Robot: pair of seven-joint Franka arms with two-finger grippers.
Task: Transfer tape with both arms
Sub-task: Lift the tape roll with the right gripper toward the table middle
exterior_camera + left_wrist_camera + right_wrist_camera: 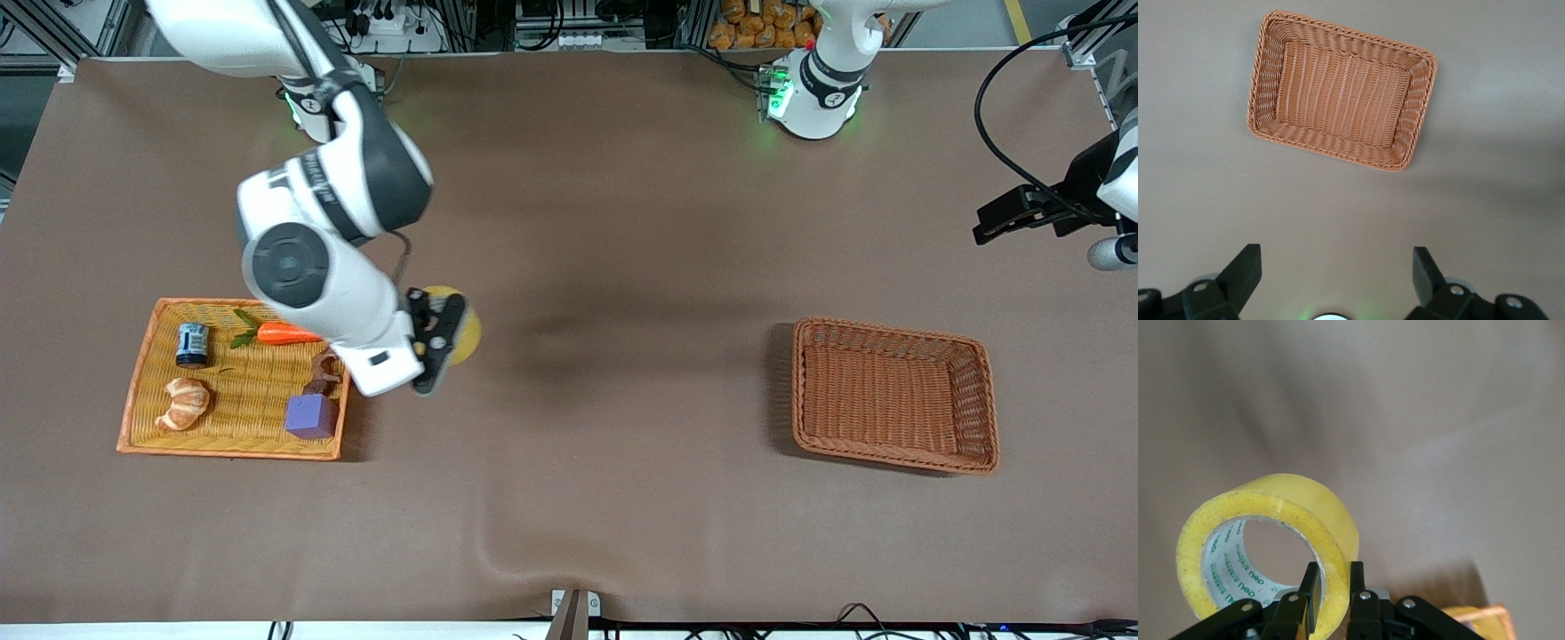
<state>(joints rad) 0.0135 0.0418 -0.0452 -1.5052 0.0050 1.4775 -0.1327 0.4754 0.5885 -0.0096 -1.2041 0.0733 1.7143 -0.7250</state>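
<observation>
The tape (466,336) is a yellowish ring with a grey-white printed core; in the right wrist view (1265,547) it is held up off the brown table. My right gripper (438,342) is shut on the ring's wall, one finger inside the core and one outside, over the table just beside the flat orange tray (147,382); it also shows in the right wrist view (1333,590). My left gripper (1337,273) is open and empty, high over the table with the brown wicker basket (1341,90) below it. The left arm waits at its end of the table, its hand (1022,212) at the frame's edge.
The flat tray holds a carrot (286,334), a small dark can (191,344), a croissant (184,402), a purple cube (311,415) and a brown piece (322,372). The wicker basket (893,396) lies toward the left arm's end. The tablecloth has a wrinkle (498,533) near the front edge.
</observation>
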